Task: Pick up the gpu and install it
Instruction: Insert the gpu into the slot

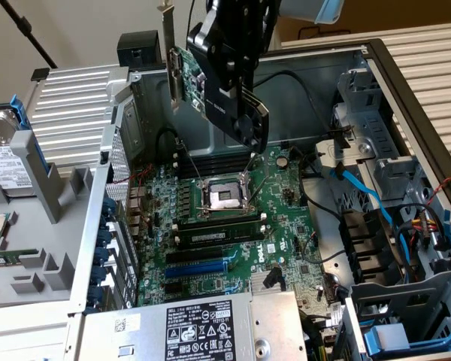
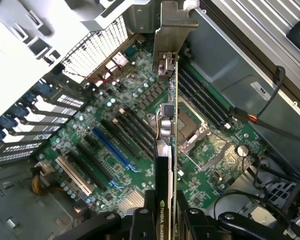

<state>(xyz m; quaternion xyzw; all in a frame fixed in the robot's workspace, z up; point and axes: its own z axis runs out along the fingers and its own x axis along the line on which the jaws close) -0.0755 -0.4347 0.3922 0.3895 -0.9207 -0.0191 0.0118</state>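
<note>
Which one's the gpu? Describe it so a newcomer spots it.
Find the open computer case and its large green motherboard. Above it, the gripper holds the gpu: a small green card, black cooler, silver end bracket. Unlike the memory sticks seated in slots, it hangs in midair.

BODY | hand (image 1: 219, 84) showing as a glossy black, angular housing with bevelled edges | black link bars (image 2: 102, 222) running out to either side, carrying round silver bolt heads (image 2: 226, 217) | finger bases (image 2: 140, 222) looking matt black and blocky | arm (image 1: 316, 9) above the hand wearing a pale grey-blue rounded cap
</note>
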